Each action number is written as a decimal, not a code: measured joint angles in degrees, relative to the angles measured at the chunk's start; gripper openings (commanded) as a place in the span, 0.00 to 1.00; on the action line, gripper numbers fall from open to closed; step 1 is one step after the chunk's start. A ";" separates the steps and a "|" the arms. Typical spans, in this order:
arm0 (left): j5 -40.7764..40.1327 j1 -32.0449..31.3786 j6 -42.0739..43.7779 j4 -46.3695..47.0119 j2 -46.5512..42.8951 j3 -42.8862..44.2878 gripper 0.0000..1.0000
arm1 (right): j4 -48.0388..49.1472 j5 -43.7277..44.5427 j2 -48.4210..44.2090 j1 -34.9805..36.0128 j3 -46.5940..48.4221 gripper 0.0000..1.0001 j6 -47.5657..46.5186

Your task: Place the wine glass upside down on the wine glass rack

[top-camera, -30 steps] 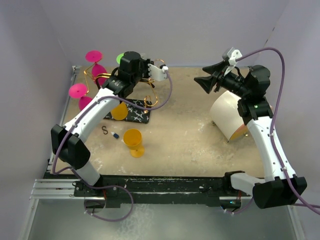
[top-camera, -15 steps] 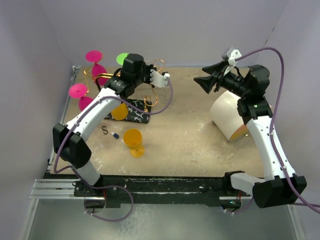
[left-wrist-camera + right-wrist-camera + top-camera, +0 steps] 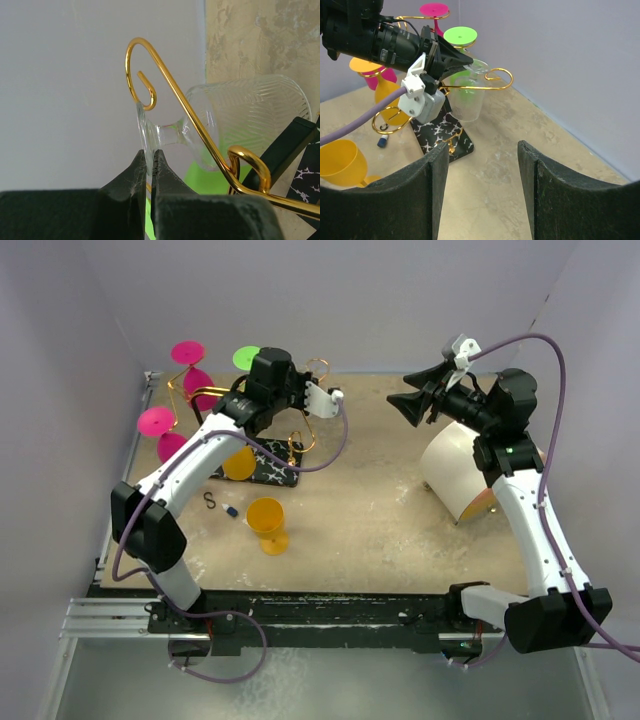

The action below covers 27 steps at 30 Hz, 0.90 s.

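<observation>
We find the left gripper clamped on the foot of the clear wine glass. Bowl hangs down, stem against a gold arm of the wine glass rack, ready to seat, we judge. Right gripper spread, empty, well apart.
</observation>
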 measured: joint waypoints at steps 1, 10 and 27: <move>0.37 -0.02 -0.02 0.07 0.09 0.09 0.00 | 0.00 0.02 0.00 -0.04 0.00 0.60 0.00; 2.25 -0.44 -0.57 0.13 0.85 1.09 0.00 | 0.00 0.02 0.00 -0.33 0.00 0.60 0.00; 5.09 -1.81 -3.28 0.09 3.13 4.61 0.00 | 0.00 0.02 0.00 -0.37 -0.04 0.60 0.00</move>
